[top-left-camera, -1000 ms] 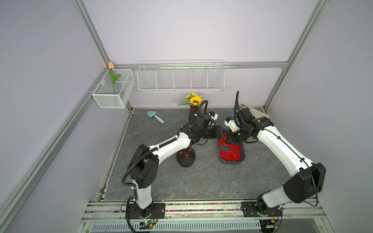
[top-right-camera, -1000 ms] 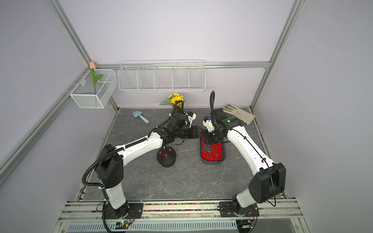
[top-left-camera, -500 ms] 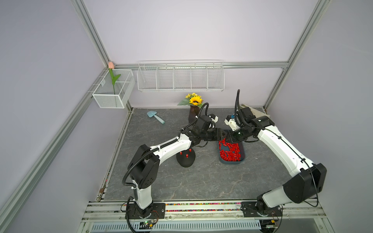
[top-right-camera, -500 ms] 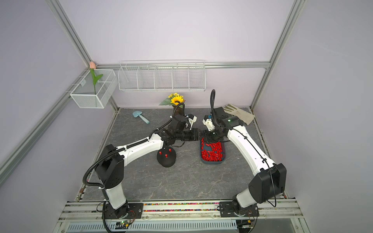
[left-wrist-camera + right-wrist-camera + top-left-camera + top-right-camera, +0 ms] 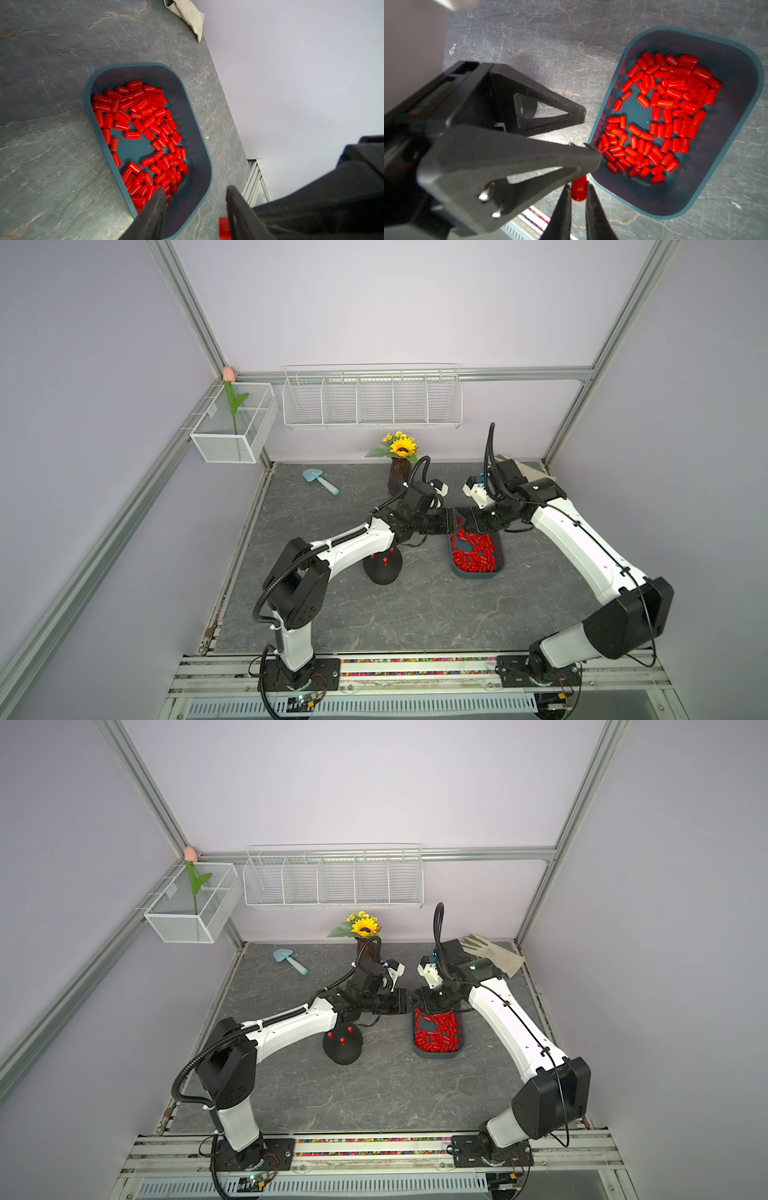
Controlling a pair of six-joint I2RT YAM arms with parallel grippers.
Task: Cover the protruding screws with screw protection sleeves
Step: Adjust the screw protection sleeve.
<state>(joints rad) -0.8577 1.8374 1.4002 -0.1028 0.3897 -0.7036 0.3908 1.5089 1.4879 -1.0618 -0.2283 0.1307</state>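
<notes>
Sleeve: clamped between right gripper tips, lower centre of frame | left gripper: jaws apart, grasping nothing | tray: at right

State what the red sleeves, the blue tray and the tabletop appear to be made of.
Red sleeves: likely soft plastic or vinyl. They are glossy with bright highlight streaks, and one shows a hollow open end.
Blue tray: probably moulded plastic, with a matte finish, uniform colour, and rounded corners and rim.
Tabletop: a stone-look slab or laminate, dark grey with pale and rusty veins. Which of the two cannot be told.
</notes>
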